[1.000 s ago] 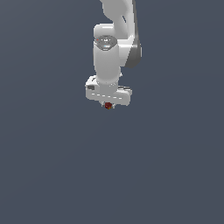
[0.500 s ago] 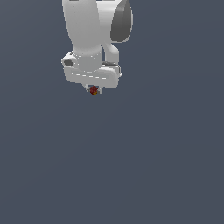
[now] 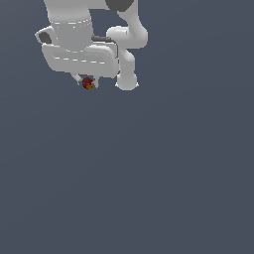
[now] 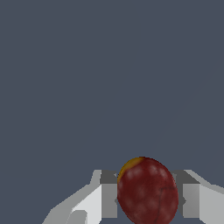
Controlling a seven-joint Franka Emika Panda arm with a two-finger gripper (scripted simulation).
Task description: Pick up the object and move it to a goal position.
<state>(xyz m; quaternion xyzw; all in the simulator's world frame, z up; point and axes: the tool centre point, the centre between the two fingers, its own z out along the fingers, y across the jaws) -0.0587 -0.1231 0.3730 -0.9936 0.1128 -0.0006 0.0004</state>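
Observation:
The object (image 3: 88, 83) is a tiny dark red roundish lump with a yellow-orange spot. It sits between the fingers of my white gripper (image 3: 88, 82), high in the exterior view's upper left. In the wrist view the object (image 4: 148, 190) looks large, with a grey finger (image 4: 109, 194) on each side touching it. The gripper is shut on the object and holds it up in the air. The fingertips show below the wide white hand.
The white arm (image 3: 126, 54) fills the top of the exterior view. Below it lies only a plain dark grey-blue ground (image 3: 149, 188). No goal marker shows in either view.
The arm has swung toward the exterior view's left and closer to the camera, carrying the object along in its closed fingers. The hand looks larger now.

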